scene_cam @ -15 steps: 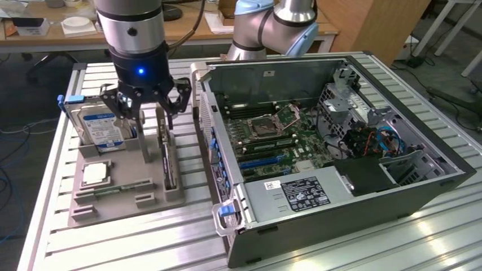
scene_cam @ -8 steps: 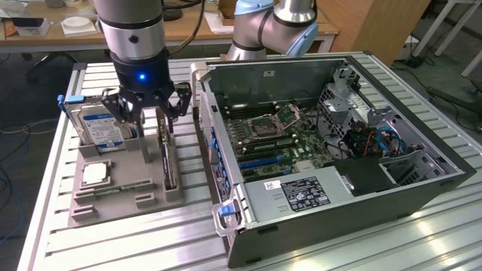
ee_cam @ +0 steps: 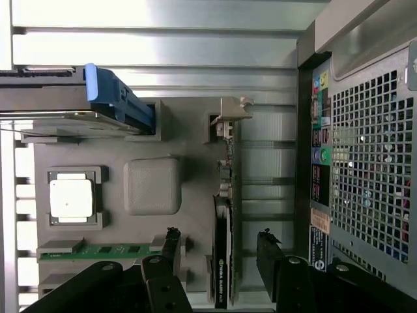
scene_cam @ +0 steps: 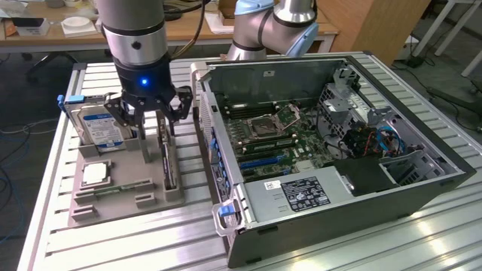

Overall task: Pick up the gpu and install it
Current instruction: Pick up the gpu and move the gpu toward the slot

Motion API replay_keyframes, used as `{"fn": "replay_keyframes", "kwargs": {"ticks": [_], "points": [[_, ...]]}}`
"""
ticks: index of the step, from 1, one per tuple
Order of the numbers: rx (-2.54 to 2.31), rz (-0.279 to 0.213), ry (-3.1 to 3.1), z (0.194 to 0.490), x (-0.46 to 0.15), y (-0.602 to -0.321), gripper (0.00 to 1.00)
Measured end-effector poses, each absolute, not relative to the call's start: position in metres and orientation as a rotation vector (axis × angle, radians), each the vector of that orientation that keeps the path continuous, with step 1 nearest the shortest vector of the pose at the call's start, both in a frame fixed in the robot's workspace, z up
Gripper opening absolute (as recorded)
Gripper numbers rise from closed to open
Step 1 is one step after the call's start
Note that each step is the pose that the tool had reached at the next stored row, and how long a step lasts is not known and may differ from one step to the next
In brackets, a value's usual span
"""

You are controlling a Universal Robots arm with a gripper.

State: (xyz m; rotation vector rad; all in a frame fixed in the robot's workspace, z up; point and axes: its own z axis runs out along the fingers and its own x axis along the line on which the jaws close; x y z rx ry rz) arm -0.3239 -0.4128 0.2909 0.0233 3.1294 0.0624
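— Grey tray on the ribbed metal worktop: is that where your graphics card sits?

— Yes. You'll find it standing on its long edge in a slot of the tray. It is just beside the open computer case, between the case and the hard drive.

— Which way does it run?

— Its long axis lies along the case's side wall. In the exterior view it goes from the far part of the tray towards the near part. From the wrist you look down on it edge-on: a thin slab, with a dark face at one end and a metal bracket at the other.

— And your pincer?

— Wide open, holding nothing. It hangs over the card with its fingers on either side of the dark end, and a gap shows both ways.

— Anything else in the tray?

— A memory stick and a square processor chip. The chip lies flat and the stick stands on its long edge, both apart from the card.
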Motion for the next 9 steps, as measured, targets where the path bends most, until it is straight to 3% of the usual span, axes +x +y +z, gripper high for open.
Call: {"fn": "replay_keyframes", "kwargs": {"ticks": [9], "points": [[0.023,0.063,3.129,0.2821,-0.3221,-0.4131,0.59]]}}
